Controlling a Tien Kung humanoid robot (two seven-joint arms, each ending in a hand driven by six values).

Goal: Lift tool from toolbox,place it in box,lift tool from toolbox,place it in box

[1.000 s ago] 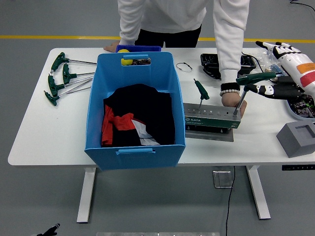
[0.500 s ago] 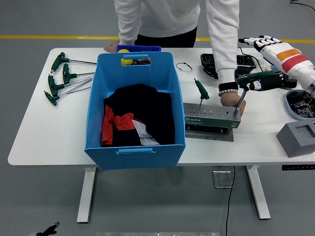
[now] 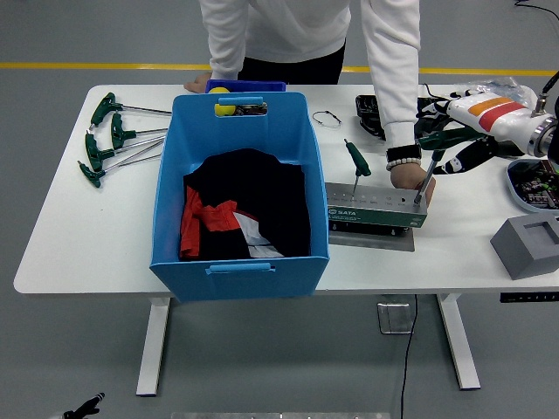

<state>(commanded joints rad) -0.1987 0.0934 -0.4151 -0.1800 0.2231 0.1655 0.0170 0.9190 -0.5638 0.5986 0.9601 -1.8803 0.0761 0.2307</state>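
Note:
A grey-green tool rack stands on the table, right of the blue box. Two green T-handle tools stand in it: one at its left, one at its right end. My right hand, white with an orange stripe, reaches in from the right. Its fingers are still open around the right tool's green handle, and the shaft tip still sits in the rack. A person's hand rests on the rack's right end, beside that shaft. The box holds black and red cloth. My left hand's fingertips show at the bottom left.
Several green T-handle tools lie at the table's far left. A black tray and a cable ring lie behind the rack. A grey block and a white dish of parts sit at the right edge.
My right hand has turned and lowered to the right tool's handle, with the fingers still open around it. The person's hand has stayed on the rack.

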